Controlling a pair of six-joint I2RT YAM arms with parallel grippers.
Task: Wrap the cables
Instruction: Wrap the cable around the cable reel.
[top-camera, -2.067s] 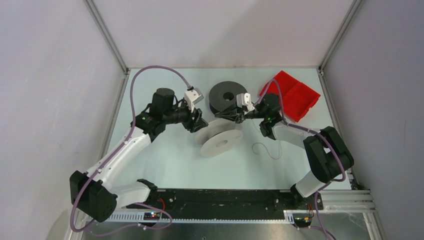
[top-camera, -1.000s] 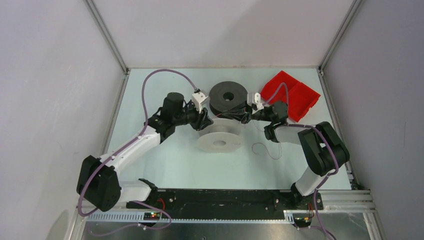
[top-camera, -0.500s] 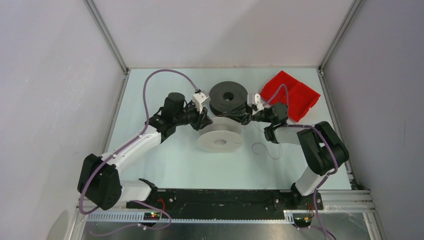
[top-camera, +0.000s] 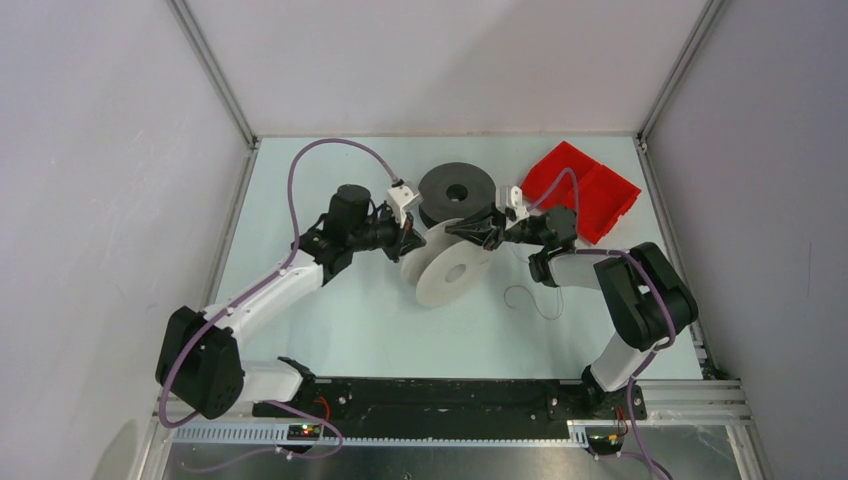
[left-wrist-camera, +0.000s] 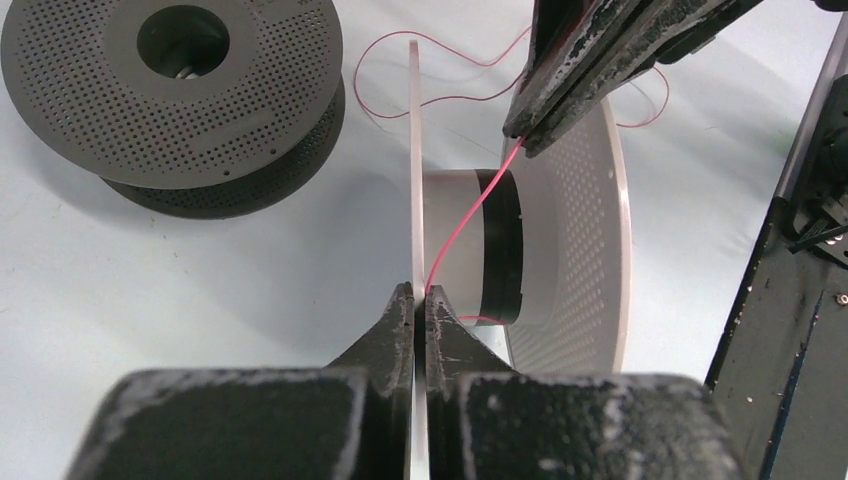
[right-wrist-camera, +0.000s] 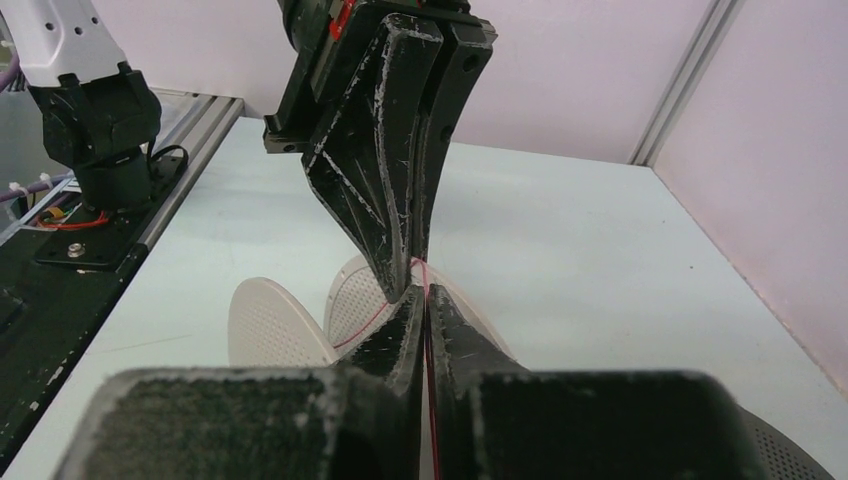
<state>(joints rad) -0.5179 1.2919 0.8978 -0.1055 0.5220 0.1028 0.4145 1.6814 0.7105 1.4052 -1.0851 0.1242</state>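
Item: cable – v. thin red strand, thread-like. Runs from hub of white spool up to my right claw; loose loops trail on worktop right of the spool.
White spool: tipped up on edge, mid-worktop, just in front of grey spool. Thin perforated flanges, round hub w/ dark band.
Left claw: closed on the thin near flange of white spool, holding it tilted.
Right claw: closed, pinching the cable just above the gap betw. flanges.
Handling, cable: I judge it light, limp but springy; it holds its curls, so prob. springs off the hub if slack. Likely slippery in smooth pads. Best grip close to hub, keep tension, avoid sharp kinks.
Handling, spool: prob. light, rigid plastic. Flange thin, may flex; take at rim, moderate squeeze.
Grey spool: lies flat, matte, perforated top, centre hole. Its own strand not made out.
Other: red bin, far right of worktop, shallow, angular, glossy.
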